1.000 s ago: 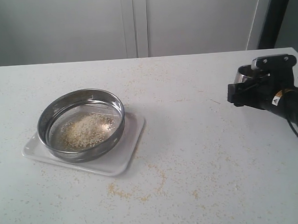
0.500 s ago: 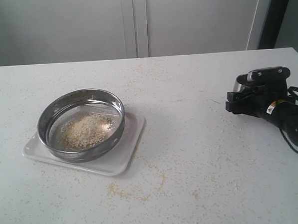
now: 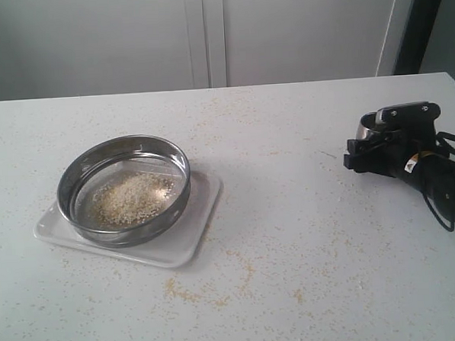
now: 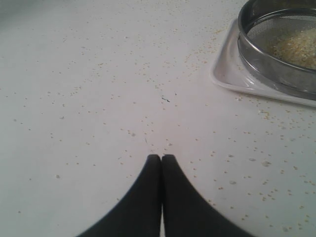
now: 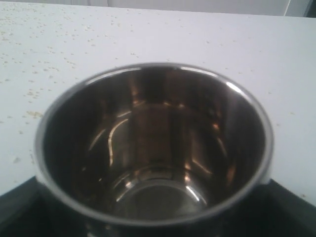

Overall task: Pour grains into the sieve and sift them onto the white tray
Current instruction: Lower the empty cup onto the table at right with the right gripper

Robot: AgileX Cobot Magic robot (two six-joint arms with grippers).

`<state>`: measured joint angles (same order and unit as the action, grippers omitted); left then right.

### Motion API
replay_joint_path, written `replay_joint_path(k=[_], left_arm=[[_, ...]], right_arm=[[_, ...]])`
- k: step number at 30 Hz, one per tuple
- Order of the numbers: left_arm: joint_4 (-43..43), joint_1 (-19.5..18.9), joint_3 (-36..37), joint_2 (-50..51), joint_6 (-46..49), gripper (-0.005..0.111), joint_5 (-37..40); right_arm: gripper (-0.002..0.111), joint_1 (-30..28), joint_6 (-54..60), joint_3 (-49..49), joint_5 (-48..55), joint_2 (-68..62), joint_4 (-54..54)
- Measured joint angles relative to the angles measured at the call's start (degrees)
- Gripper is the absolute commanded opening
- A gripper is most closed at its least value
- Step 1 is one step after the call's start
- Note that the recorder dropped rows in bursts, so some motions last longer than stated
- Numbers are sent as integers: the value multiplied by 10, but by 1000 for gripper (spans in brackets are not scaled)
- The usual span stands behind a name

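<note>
In the exterior view, the sieve (image 3: 124, 190) sat on the white tray (image 3: 194, 235) at the left of the frame, with the grains (image 3: 134, 200) heaped on its mesh. Stray granules (image 3: 190, 292) dotted the table (image 3: 292, 236) in front of it. We judged spilling to be the main risk. The sieve was nearly as broad as the tray, so a hard shake could throw grains over the low rim. At the right edge, the right gripper (image 3: 378, 138) sat low over the table with its jaws wide around a small steel cup (image 3: 368, 123). If it let go with the cup tilted, the cup could tip and roll.

In the left wrist view, the left gripper (image 4: 161, 159) had its fingertips pressed together, holding nothing above bare tabletop. The tray corner and sieve wall sat in the upper right of the frame, well apart from it.

In the right wrist view, the cup filled the frame and looked empty. Dark fingers flanked it at both lower corners, so we took it as clamped.
</note>
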<state>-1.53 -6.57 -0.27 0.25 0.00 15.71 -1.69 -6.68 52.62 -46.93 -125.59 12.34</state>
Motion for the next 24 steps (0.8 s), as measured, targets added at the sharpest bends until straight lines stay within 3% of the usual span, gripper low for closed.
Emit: replay_joint_path(k=[5,18,24], left_arm=[[0,0,0,0,0,0,0],[0,0,0,0,0,0,0],[0,0,0,0,0,0,0]], right_arm=[[36,0,5,5,2,-9,-2],[88,0,5,5,2,-9,-3],[95,0,5,5,-1,-9,-3]])
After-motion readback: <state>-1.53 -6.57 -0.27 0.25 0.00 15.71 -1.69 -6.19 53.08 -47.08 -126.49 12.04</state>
